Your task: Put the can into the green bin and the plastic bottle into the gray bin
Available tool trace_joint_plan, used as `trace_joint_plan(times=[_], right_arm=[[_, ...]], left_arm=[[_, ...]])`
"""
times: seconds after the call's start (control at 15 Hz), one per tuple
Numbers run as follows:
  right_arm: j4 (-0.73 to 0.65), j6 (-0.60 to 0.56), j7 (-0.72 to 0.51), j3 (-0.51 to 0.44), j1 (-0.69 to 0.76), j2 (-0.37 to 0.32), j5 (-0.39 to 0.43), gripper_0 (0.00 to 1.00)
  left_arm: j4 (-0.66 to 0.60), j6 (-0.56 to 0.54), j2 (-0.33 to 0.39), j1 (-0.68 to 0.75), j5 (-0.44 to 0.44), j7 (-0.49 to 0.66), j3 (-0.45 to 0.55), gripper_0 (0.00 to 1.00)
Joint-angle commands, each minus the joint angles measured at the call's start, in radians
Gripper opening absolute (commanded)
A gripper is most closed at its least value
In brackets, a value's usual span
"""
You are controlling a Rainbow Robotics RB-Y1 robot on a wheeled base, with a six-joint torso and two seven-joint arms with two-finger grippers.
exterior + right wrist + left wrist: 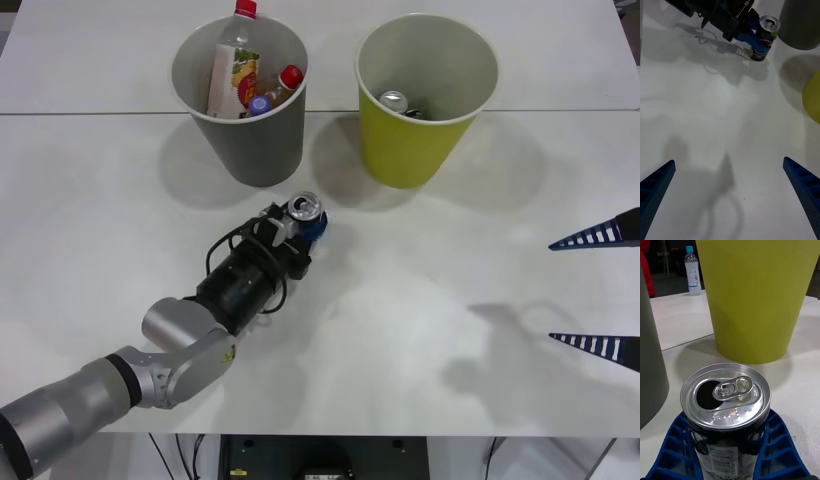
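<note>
At the near right edge of the white desk [420,330] the right gripper [600,290] waits with its jaws spread wide. Toward the middle, the left gripper [300,232] has its blue jaws pinching the can [305,209], which stands upright and seems to rest on the desk, though the contact is hard to judge. Beyond it stand the gray bin [250,140], far left and holding bottles [232,60], and the green bin [410,150], far right with a silver can [394,100] inside.

can [725,399]: shiny metal top | green bin [756,296]: matt, smooth | fingers [777,450]: ribbed blue plastic
</note>
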Motion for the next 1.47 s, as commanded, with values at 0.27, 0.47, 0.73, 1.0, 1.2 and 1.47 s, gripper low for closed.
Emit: trace_joint_plan(times=[0.27, 0.47, 0.73, 1.0, 1.2, 1.47], right_arm=[[0.0, 0.0, 0.0, 0.0, 0.0, 0.0, 0.0, 1.0], [0.0, 0.0, 0.0, 0.0, 0.0, 0.0, 0.0, 1.0], [0.0, 0.0, 0.0, 0.0, 0.0, 0.0, 0.0, 1.0], [0.0, 0.0, 0.0, 0.0, 0.0, 0.0, 0.0, 1.0], [0.0, 0.0, 0.0, 0.0, 0.0, 0.0, 0.0, 1.0], [0.0, 0.0, 0.0, 0.0, 0.0, 0.0, 0.0, 1.0]], left_arm=[[-0.044, -0.003, 0.055, 0.003, -0.012, -0.002, -0.021, 0.0], [-0.204, -0.16, 0.182, 0.003, -0.021, -0.002, -0.026, 0.0], [-0.446, -0.404, 0.374, 0.003, -0.025, 0.0, -0.026, 0.0], [-0.678, -0.68, 0.53, 0.001, -0.022, 0.025, 0.031, 0.0], [-0.816, -0.928, 0.59, 0.003, 0.004, 0.025, 0.137, 0.0], [-0.923, -1.246, 0.576, 0.003, 0.174, -0.043, 0.328, 0.0]])
